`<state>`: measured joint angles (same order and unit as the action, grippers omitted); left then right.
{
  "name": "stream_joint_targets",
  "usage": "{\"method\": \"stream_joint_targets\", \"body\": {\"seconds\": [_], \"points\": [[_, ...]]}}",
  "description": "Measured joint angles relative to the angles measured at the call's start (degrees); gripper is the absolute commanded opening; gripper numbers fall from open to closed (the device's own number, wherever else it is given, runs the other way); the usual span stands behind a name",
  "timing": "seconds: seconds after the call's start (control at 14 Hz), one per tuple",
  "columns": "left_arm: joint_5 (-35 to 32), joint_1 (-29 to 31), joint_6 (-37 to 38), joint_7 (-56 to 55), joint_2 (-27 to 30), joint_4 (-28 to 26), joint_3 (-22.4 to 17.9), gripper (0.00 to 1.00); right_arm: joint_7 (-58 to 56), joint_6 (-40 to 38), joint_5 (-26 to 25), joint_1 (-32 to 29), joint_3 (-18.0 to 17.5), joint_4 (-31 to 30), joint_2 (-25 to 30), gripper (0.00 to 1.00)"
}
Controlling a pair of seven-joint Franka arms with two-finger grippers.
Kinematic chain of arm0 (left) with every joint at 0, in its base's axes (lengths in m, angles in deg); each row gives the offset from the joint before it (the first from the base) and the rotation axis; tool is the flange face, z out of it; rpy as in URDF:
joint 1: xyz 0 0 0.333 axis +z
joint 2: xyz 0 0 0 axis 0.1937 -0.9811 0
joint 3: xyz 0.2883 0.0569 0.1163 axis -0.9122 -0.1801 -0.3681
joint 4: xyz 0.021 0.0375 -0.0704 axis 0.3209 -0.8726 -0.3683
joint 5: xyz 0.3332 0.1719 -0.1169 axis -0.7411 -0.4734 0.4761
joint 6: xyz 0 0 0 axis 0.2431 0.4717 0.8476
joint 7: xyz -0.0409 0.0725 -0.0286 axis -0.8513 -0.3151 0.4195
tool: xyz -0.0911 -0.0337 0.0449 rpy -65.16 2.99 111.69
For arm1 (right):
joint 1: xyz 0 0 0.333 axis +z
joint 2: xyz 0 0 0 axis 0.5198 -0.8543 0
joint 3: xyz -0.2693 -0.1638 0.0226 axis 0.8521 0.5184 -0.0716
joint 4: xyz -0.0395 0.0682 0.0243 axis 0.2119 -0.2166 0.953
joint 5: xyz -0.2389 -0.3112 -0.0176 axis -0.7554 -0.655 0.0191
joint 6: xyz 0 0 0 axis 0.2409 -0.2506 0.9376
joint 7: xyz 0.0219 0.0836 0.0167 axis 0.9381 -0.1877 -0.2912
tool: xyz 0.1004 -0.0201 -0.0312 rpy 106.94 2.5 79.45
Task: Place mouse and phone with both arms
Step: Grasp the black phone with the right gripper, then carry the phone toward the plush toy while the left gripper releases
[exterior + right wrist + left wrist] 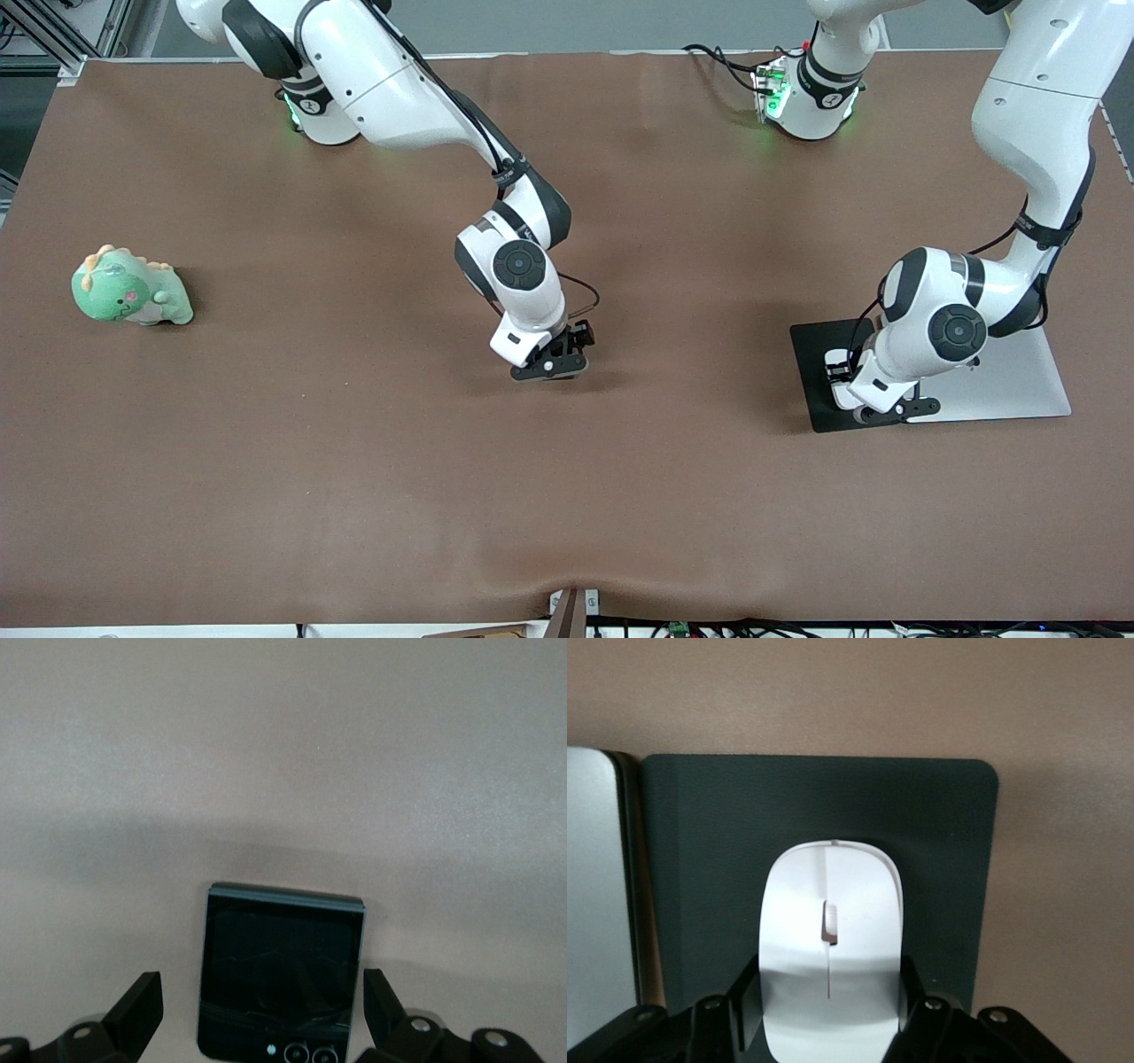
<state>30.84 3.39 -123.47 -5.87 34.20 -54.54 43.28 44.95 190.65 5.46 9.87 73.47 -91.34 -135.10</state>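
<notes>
- Across the whole front view, the brown counter (354,496) carries everything; both arms reach down from the top edge of the frame, and neither waits.
- Toward the left arm's end, in the lower half of the frame, a grey slab (1019,381) lies flat with a dark mat (808,372) just beside it, on the side toward the frame's middle.
- Low over that mat sits the left hand (873,412). In the left wrist view this hand (830,997) is clenched on the mouse (830,930), its fingers (747,1001) flush against both flanks with no gap showing.
- The mouse appears to rest on the mat (921,815), roughly centred, so its placing looks all but done; letting go and lifting off are left.
- At the middle of the frame the right hand (554,363) is down near the bare counter. In the right wrist view this hand (263,1001) is open, its fingers (142,1005) spread to either side of the phone (282,979), with a clear gap on one side.
- The phone lies flat on the counter, face up, lenses toward the wrist camera; it looks about to be grasped, with the fingers still to close.
- Toward the right arm's end, at mid-height, a green toy (131,288) sits well apart from both hands.
</notes>
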Motion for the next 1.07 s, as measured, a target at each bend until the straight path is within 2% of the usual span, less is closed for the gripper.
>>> {"method": "stream_joint_targets", "body": {"seconds": [0.71,0.79,0.86,0.93,1.07], "points": [[-0.5,0.1,0.0,2.2,-0.3,0.1,0.0,0.55,0.0,1.9,-1.7,0.0,0.5,1.3,-2.3,1.00],[-0.5,0.1,0.0,2.2,-0.3,0.1,0.0,0.55,0.1,2.5,-1.7,0.0,0.5,1.3,-2.5,0.78],[-0.5,0.1,0.0,2.2,-0.4,0.2,0.0,0.56,0.1,3.2,-1.7,0.0,0.6,1.3,-2.6,0.17],[-0.5,0.2,0.0,2.2,-0.4,0.2,0.0,0.56,0.2,3.8,-1.7,0.0,0.7,1.3,-2.7,0.00],[-0.5,0.3,0.0,2.2,-0.4,0.3,0.0,0.56,1.3,3.9,-1.7,-0.1,0.9,1.6,-2.7,0.00]]}}
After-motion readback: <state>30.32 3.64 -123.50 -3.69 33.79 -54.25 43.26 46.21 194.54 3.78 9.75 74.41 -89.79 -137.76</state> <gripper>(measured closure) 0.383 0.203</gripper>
